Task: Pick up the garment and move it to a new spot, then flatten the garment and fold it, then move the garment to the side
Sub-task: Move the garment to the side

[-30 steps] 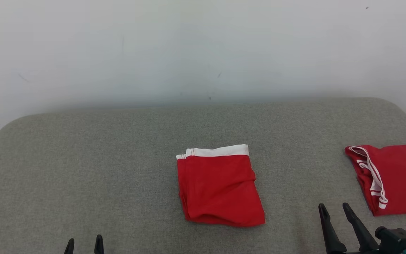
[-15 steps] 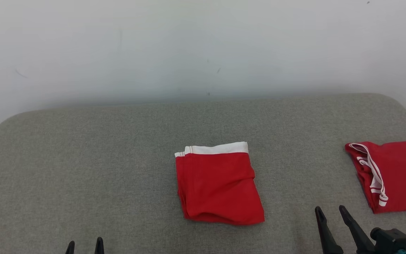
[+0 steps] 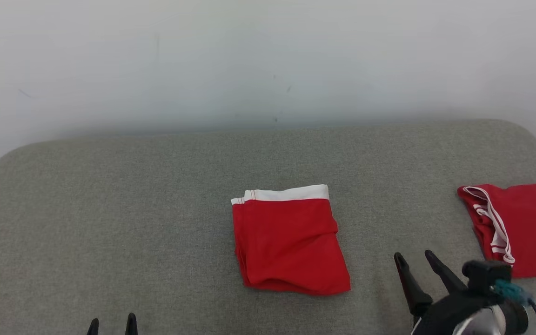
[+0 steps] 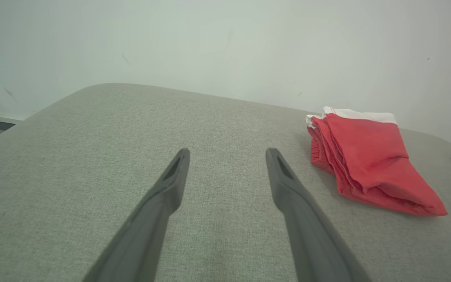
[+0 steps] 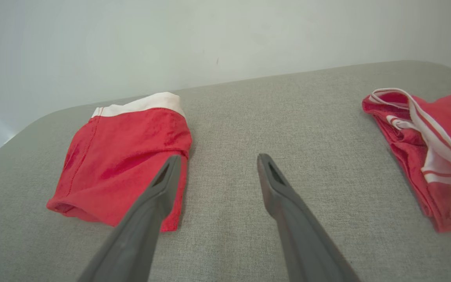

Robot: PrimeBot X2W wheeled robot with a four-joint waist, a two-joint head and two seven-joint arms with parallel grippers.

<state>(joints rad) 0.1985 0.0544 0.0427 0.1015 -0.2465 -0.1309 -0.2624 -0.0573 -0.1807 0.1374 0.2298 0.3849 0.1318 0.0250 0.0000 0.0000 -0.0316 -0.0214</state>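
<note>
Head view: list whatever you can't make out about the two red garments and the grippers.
Right-hand garment: far part cut off by the head view's right edge.
Folded garment: inner layers hidden under its own top layer.
Left gripper: just the fingertips rise above the bottom edge.
Right gripper: wrist blurred.

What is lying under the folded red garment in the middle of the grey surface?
The folded red garment rests on the grey fabric surface; its own stacked layers show along its left edge. Anything beneath its middle is covered.
</note>
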